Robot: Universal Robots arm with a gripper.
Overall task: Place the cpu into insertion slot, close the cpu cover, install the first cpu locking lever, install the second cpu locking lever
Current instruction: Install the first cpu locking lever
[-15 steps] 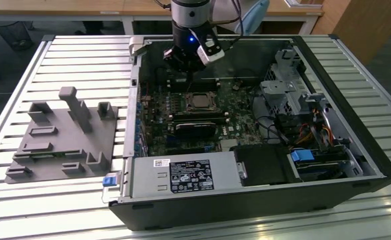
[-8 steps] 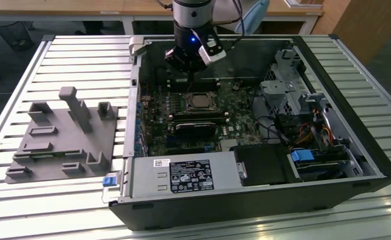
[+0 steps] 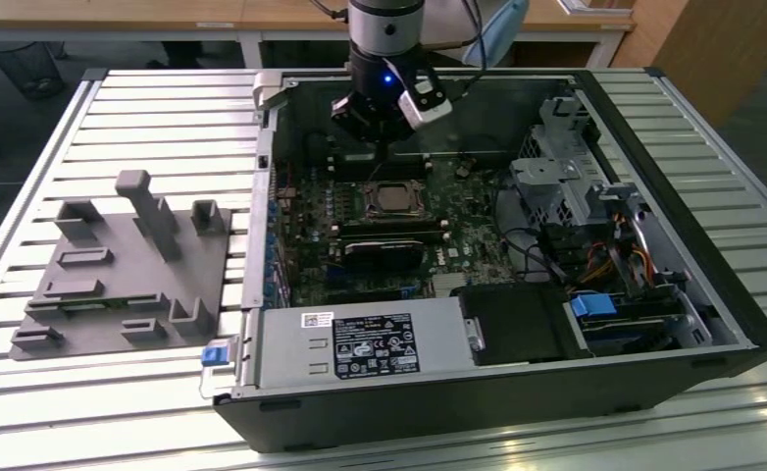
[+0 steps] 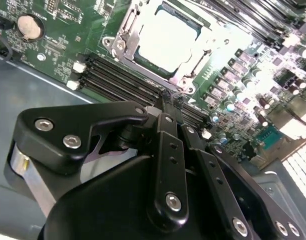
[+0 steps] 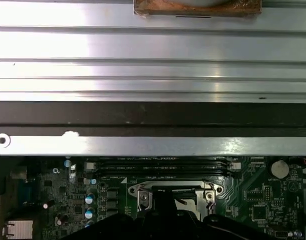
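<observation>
1. In the exterior view the hand (image 3: 381, 147) hangs inside the open computer case (image 3: 697, 294) on the slatted tabletop (image 3: 135, 108); it is shut.
2. The second wrist view shows the cpu (image 4: 165, 35), dull silver, seated in the insertion slot (image 4: 124, 36) under its metal cover frame.
3. Memory slots (image 4: 118, 80) run just beside it.

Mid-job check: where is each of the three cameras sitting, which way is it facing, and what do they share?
Exterior view: off the arm, high, looking down into the open computer case; arm and gripper above the cpu.
Second wrist view: on the arm, looking past the black gripper linkage at the cpu.
First wrist view: on the arm, facing the case wall.
Shared: the insertion slot.
</observation>
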